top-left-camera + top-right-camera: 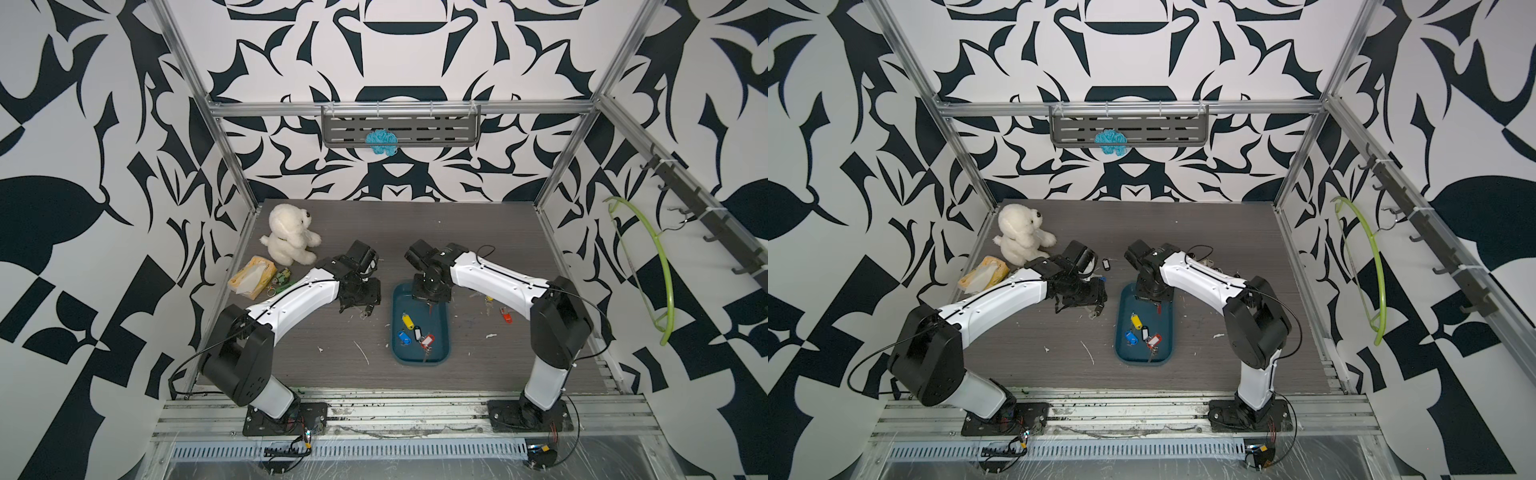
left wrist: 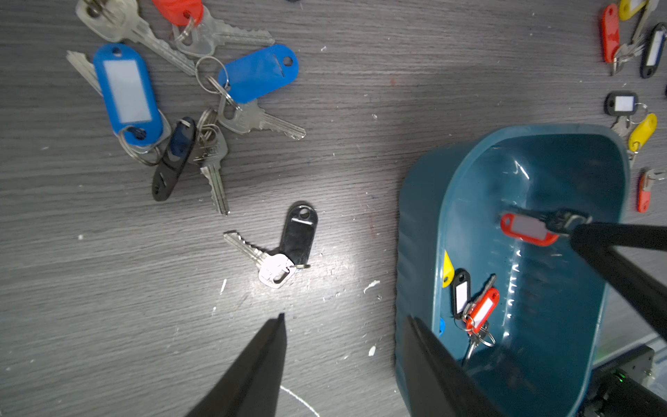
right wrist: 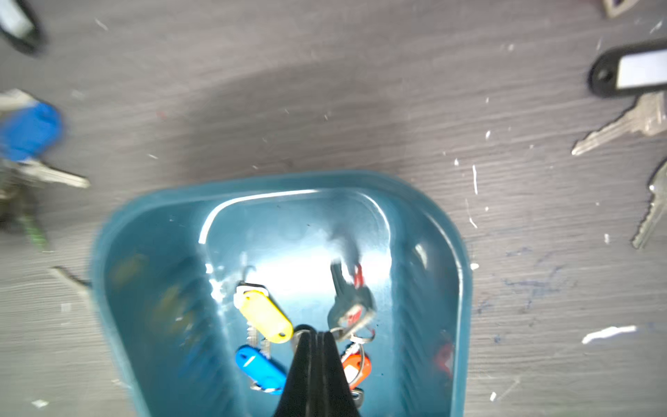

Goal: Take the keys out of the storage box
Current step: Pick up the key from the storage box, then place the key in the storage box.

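The teal storage box (image 1: 440, 358) (image 1: 1124, 356) lies right of centre on the table. Inside it are keys with yellow (image 1: 408, 322), blue (image 1: 403, 337), black (image 1: 417, 333) and red (image 1: 428, 340) tags. My right gripper (image 1: 430, 304) (image 3: 315, 334) hangs over the box's far end, shut on a key ring with a red tag (image 2: 527, 229). That ring's key (image 3: 352, 312) dangles just above the box floor. My left gripper (image 1: 365, 309) (image 2: 345, 316) stands open over the bare table left of the box, holding nothing.
More keys lie on the table: blue-tagged ones (image 2: 126, 94) and a black-tagged one (image 2: 288, 245) left of the box, red (image 1: 505, 316) and yellow (image 1: 488, 298) right of it. At the back left are a white plush (image 1: 289, 239), a yellow tissue packet (image 1: 251, 276) and a green keychain (image 1: 282, 278).
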Tool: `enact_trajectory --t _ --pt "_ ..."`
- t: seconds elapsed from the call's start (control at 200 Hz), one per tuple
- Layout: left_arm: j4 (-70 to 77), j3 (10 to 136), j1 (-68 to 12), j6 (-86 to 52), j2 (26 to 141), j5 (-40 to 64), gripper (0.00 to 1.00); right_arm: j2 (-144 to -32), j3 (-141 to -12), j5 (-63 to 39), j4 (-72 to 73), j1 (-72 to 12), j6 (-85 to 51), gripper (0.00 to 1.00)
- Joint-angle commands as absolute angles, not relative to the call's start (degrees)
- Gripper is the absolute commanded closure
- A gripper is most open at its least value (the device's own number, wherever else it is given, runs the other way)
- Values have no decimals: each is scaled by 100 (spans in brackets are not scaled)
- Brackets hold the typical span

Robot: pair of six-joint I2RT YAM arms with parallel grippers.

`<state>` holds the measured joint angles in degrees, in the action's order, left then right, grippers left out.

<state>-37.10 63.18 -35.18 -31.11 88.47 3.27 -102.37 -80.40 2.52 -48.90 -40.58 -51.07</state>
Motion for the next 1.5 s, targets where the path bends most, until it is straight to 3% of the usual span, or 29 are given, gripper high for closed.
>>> enact_trajectory --t 0.0,0.255,0.86,1.07,1.405,1.495 --pt "-3717 6231 -3560 -3111 8912 404 42 -9881 -7614 -284 -4178 -3871 -5166 100" --pt "-3744 6231 -3580 -3094 8941 370 42 -9761 -7036 -1173 -3106 -3772 -5243 100" --pt "-3762 6286 -3619 -3103 8963 375 43 -9304 -7049 -1322 -3271 -3551 -5182 100" --pt "-3762 6284 -3656 -3111 8983 353 43 -9607 -6800 -2086 -2694 -3569 -5194 100" --pt "-3767 6259 -3661 -3103 9017 351 43 -9698 -6888 -1452 -3443 -3571 -5004 100" --pt "-3762 6261 -3656 -3103 9017 355 43 -9645 -6985 -1236 -3686 -3564 -4912 78"
